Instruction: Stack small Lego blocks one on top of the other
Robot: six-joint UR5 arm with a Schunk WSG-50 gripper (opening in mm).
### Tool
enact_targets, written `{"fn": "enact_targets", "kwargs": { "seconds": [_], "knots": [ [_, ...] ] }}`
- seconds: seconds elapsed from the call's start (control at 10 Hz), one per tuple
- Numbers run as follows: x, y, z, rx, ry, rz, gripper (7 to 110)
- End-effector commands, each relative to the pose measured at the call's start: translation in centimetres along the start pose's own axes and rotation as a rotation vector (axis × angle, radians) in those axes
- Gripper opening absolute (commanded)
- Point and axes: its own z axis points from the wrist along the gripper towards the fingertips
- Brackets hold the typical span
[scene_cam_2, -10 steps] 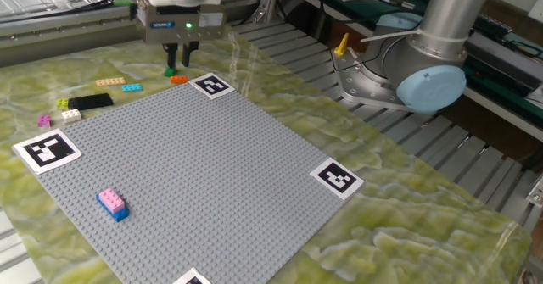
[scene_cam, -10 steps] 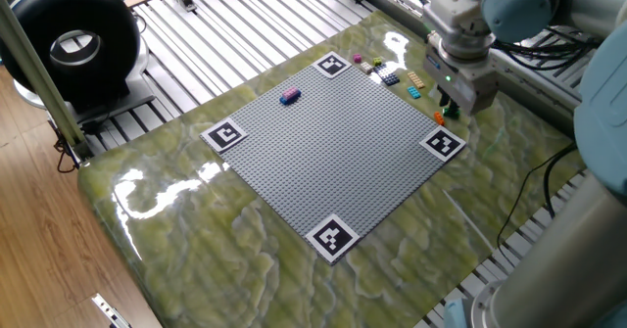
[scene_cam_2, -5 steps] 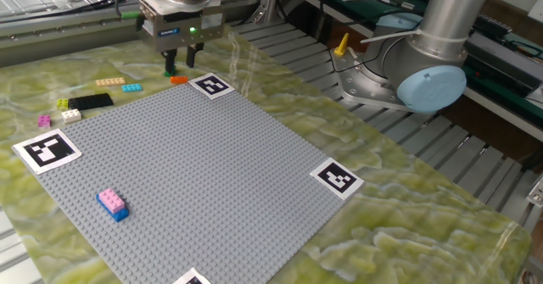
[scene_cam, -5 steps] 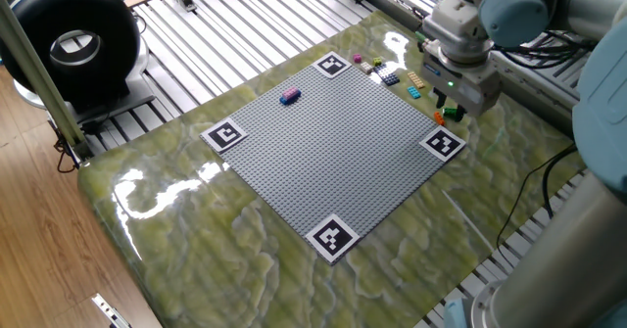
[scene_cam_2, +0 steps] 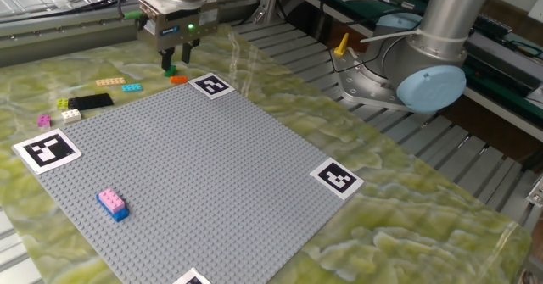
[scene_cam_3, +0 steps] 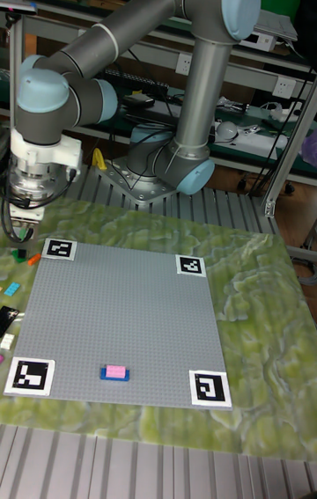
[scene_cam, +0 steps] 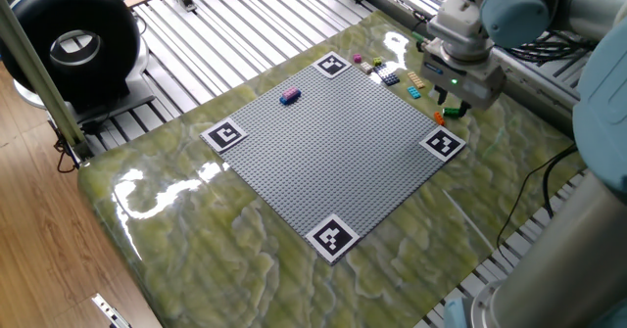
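My gripper (scene_cam_2: 176,64) hangs just above the table's far edge, beyond the grey baseplate's (scene_cam_2: 187,182) corner tag. A small green Lego block (scene_cam_2: 170,69) sits at its fingertips, and the fingers are not closed on it. The same gripper (scene_cam: 452,103) and green block (scene_cam: 452,110) show in all three fixed views. An orange block (scene_cam_2: 178,80) lies on the table right beside them. A pink block on a blue one (scene_cam_2: 112,203) stands on the baseplate near its front-left corner. Cyan (scene_cam_2: 131,87), tan (scene_cam_2: 109,82), yellow (scene_cam_2: 64,103), white (scene_cam_2: 71,114) and pink (scene_cam_2: 43,120) blocks lie loose on the far left.
Black-and-white marker tags (scene_cam_2: 212,86) sit at the baseplate's corners. A long black brick (scene_cam_2: 92,101) lies among the loose blocks. The arm's base (scene_cam_2: 407,72) stands at the back right. Metal rails border the marbled table top.
The gripper has opened slightly and shifted a little sideways near the orange block, with the green block staying at its fingertips. Nothing else has moved.
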Motion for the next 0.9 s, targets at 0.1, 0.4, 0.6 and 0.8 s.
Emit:
{"fn": "enact_targets", "kwargs": {
  "seconds": [0.1, 0.4, 0.6, 0.8],
  "knots": [
    [-0.35, -0.88, -0.49, 0.046, -0.057, -0.179, 44],
    [0.03, -1.39, -0.38, 0.065, -0.027, -0.299, 44],
    [0.44, -1.37, -0.34, 0.062, -0.007, -0.341, 66],
    [0.25, -1.25, -0.31, 0.058, -0.014, -0.365, 66]
  ]
}}
